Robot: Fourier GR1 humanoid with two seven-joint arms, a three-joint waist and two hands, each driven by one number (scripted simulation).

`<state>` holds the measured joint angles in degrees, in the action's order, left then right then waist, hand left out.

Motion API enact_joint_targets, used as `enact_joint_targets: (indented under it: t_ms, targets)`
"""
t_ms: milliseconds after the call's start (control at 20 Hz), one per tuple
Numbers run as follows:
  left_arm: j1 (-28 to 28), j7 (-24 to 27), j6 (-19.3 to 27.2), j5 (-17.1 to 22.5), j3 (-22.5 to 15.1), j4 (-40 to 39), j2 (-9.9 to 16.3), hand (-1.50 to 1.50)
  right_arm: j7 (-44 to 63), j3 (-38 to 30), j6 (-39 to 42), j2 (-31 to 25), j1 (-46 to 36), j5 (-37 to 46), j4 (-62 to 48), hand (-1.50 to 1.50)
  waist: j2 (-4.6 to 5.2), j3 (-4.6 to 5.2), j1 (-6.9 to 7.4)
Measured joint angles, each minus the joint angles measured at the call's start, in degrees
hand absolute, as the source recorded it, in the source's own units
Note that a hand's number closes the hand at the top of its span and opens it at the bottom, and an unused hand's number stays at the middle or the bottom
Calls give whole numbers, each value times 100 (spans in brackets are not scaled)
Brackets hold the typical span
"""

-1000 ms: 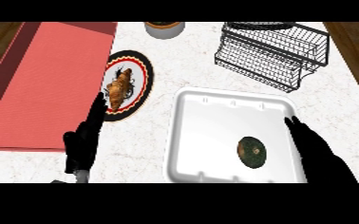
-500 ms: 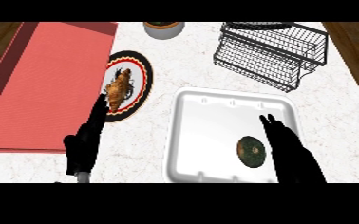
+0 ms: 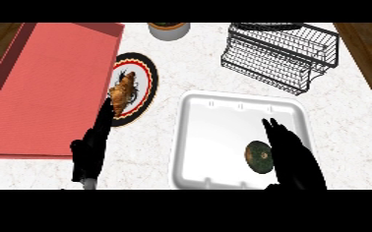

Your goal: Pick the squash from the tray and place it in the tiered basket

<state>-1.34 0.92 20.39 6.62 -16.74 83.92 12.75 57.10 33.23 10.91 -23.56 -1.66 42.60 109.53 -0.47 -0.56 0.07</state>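
Since the earlier frame our right hand [image 3: 291,157] has slid beside the squash [image 3: 259,156] in the tray [image 3: 210,128], fingers straight, positioned to grasp. Left hand [image 3: 91,147] rests open on the table [image 3: 189,64].

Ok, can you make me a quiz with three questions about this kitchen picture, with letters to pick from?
1. Where is the squash?
A. in the white tray
B. in the wire tiered basket
C. on the red mat

2. What colour is the squash?
A. bright yellow
B. dark green
C. pink

3. What is the right robot hand doing?
A. lying flat on the red mat
B. curled round the squash, lifting it
C. open beside the squash, fingers straight

Answers:
1. A, the squash lies near the tray's right side.
2. B, its skin looks dark green against the white tray.
3. C, the straight fingers stand at the squash's right edge and do not wrap it. The left robot hand rests open by the striped plate that holds the croissant.
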Motion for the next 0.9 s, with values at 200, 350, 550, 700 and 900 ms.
enact_joint_targets:
  t_ms: [200,350,550,700,900]
  targets:
    - [-36,-6,-39,-18,38,39,2,0,-74,-75,94,102,-90,-19,-274,-150,-1,1,0]
    - [-31,-88,-75,-19,99,58,32,0,-147,-136,141,128,-57,-12,-418,-150,-5,-3,-9]
    - [-33,-75,-117,-37,124,24,-10,0,-219,-197,204,241,-73,-31,-699,-150,-7,-8,-9]
    - [-51,-58,-147,-43,154,37,-30,0,-259,-272,252,257,28,-83,-775,-150,-9,-8,-20]
    - [-17,-30,-179,-63,185,-26,-89,0,-269,-338,340,400,-45,-121,-938,-150,-6,-4,-19]
